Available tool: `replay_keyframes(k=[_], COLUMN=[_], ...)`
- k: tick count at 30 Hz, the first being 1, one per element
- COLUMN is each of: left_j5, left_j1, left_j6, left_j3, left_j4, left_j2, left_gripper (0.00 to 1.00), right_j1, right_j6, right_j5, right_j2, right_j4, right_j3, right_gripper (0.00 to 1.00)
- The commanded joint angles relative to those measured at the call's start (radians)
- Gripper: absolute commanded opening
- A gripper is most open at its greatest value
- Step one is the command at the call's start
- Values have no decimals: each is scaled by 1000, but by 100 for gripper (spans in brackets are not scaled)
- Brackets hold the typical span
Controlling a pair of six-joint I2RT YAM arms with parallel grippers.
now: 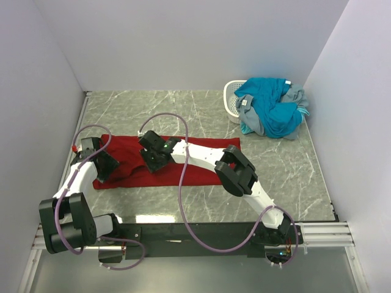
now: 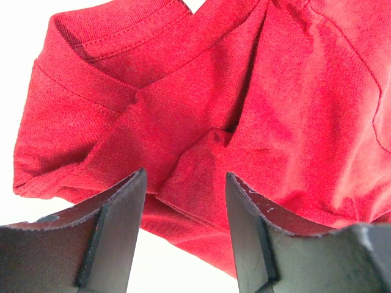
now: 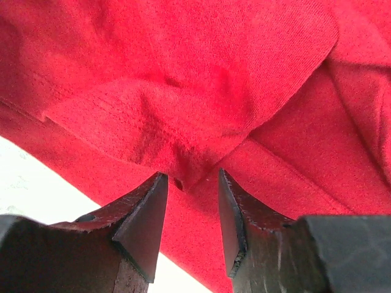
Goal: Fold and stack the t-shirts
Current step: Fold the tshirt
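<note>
The dark red t-shirt point(image 1: 201, 160) lies stretched across the middle of the table, partly folded into a long strip. My left gripper point(image 1: 106, 163) is low over its left end. In the left wrist view the left gripper point(image 2: 185, 182) is open, with a rumpled fold of the red shirt point(image 2: 201, 122) between and beyond the fingertips. My right gripper point(image 1: 153, 159) is over the shirt's middle-left. In the right wrist view the right gripper point(image 3: 190, 180) is open, with a folded corner of the red shirt point(image 3: 183, 110) just ahead of the tips. Teal-blue point(image 1: 269, 104) and grey point(image 1: 295, 94) t-shirts are heaped at the back right.
A small white perforated basket point(image 1: 231, 101) stands at the back right, partly under the heap of shirts. White walls close the table on the left, back and right. Purple cables point(image 1: 182, 183) loop over the shirt and the table's front.
</note>
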Motion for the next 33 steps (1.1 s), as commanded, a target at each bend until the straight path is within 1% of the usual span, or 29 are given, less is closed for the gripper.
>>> replay_keyframes(k=[1,3,6,7,9,10,13,14,16,19,21,22,23,25,28,29,33], left_j5=[12,16,20,23,28,28,20,19,17,16,14,14,14,16,16,16,17], left_j1=[-3,-5,-3,-5,-5,-5,-3,-5,-6,-8,-9,-9,-12,-11,-14,-14,-15], left_j6=[0,0,1,0,3,1,0,-2,-3,-5,-5,-5,-6,-6,-6,-6,-8], left_j3=[22,22,22,22,22,24,25,25,24,25,25,25,24,22,22,24,25], left_j4=[12,12,13,13,13,13,7,6,6,3,1,3,4,6,4,3,1], left_j2=[3,4,10,17,24,32,43,44,47,53,49,44,43,34,35,37,44], left_gripper=[60,60,60,60,60,60,58,55,52,45,39,39,35,32,23,17,9], right_j1=[-1,-1,-1,0,-1,0,2,0,0,0,0,0,0,0,-1,0,0], right_j6=[3,-5,-12,-15,-19,-20,-23,-23,-25,-28,-31,-31,-31,-31,-31,-31,-32], right_j5=[43,43,36,37,34,33,25,25,25,33,36,34,34,36,34,34,36], right_j2=[-5,7,13,12,-2,-7,-13,-16,-25,-43,-51,-51,-54,-56,-59,-62,-74], right_j4=[51,59,63,69,89,92,94,94,99,111,109,109,109,112,111,112,122], right_j3=[65,74,87,78,64,51,35,30,4,-24,-30,-31,-35,-39,-41,-45,-65], right_gripper=[45,44,38,34,28,22,15,14,11,10,9,9,9,9,9,8,8])
